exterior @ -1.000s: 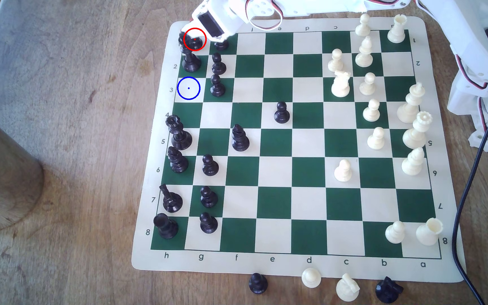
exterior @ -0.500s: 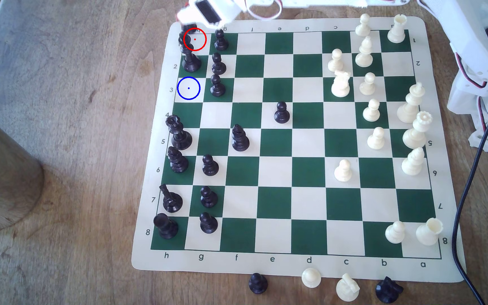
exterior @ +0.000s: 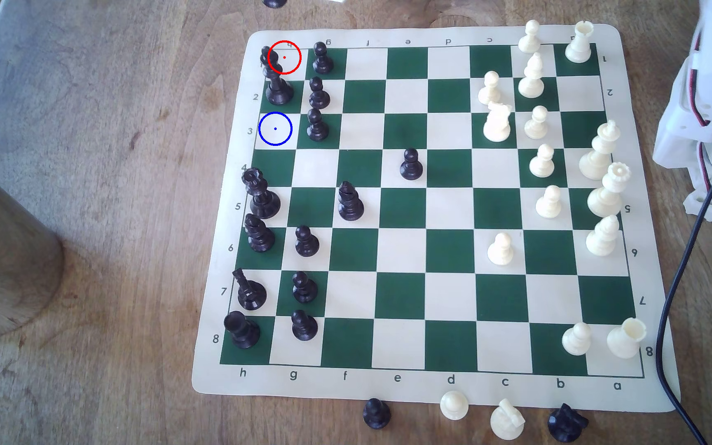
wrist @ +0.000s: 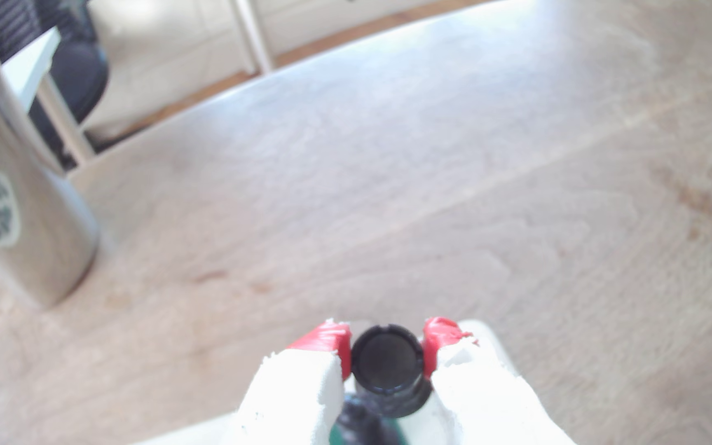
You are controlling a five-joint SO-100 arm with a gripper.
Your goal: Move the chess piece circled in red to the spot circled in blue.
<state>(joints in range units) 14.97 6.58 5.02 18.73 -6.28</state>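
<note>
In the wrist view my gripper (wrist: 387, 340) is shut on the black rook (wrist: 386, 363). The red-taped fingertips (wrist: 330, 342) press both sides of its flat round top, and it hangs high over the mat's corner. A dark rounded bit (exterior: 275, 3) at the exterior view's top edge, above the mat's corner, looks like the rook's base. The red ring (exterior: 284, 57) now encloses a bare cream corner square. The blue-ringed cream square (exterior: 275, 128) lies two rows nearer along the mat's left column, with nothing on it.
A tall slim-waisted black piece (exterior: 278, 87) stands between the two rings. Black pawns (exterior: 316, 124) line the neighbouring column. A metal cylinder (exterior: 3, 256) stands on the table left of the mat. The arm's base (exterior: 705, 107) and a black cable (exterior: 684, 265) are at the right.
The gripper has risen with the rook off the red-ringed square and left the exterior view over the top edge. The other pieces have not moved.
</note>
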